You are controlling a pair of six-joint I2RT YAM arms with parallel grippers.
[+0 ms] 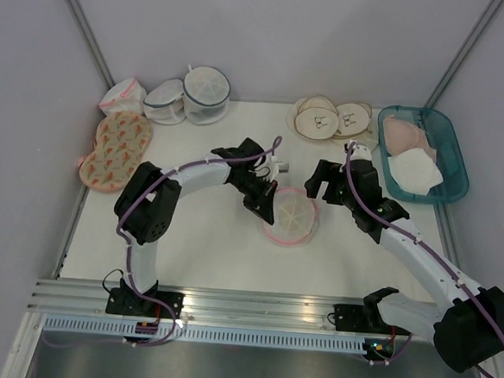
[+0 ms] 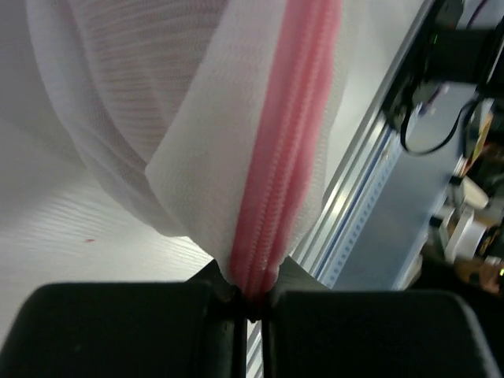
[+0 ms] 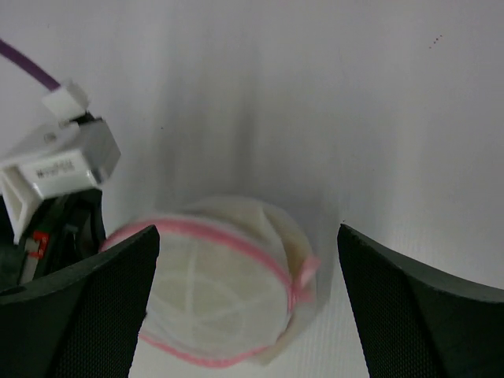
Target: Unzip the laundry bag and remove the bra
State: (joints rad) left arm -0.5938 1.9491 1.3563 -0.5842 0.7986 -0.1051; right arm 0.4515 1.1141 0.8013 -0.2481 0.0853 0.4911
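1. Laundry bag (image 1: 291, 215): a round white mesh dome. It lies mid-table (image 1: 196, 246), between the two arms. The zip looks closed along the stretch seen by the left wrist camera.
2. Left gripper (image 2: 250, 303): jaws clamped tight on the pink zipper rim (image 2: 279, 157), pinching tape and mesh together. Whether the slider is in the pinch cannot be told.
3. Right gripper (image 3: 246, 236): fingers spread wide and holding nothing. It hovers above the bag, apart from it.
4. Bra: not discernible through the mesh.
5. Risk, slip: the pinch is narrow and sits on soft fabric, so a sideways tug on the zip may pull the rim free.
6. Risk, drag: the bag is light and anchored at one point only. If the pull exceeds that hold, the whole bag is likely to slide or tip instead of opening.
7. Risk, snag: loose mesh beside the teeth could be drawn into the slider and jam it.
8. Risk, misgrasp: the right fingers closing on the dome instead of the pull would crush the shell and open nothing.
9. Bystanders: grey-rimmed mesh bags (image 1: 205, 91) and a teal tray (image 1: 450, 147), both well apart.
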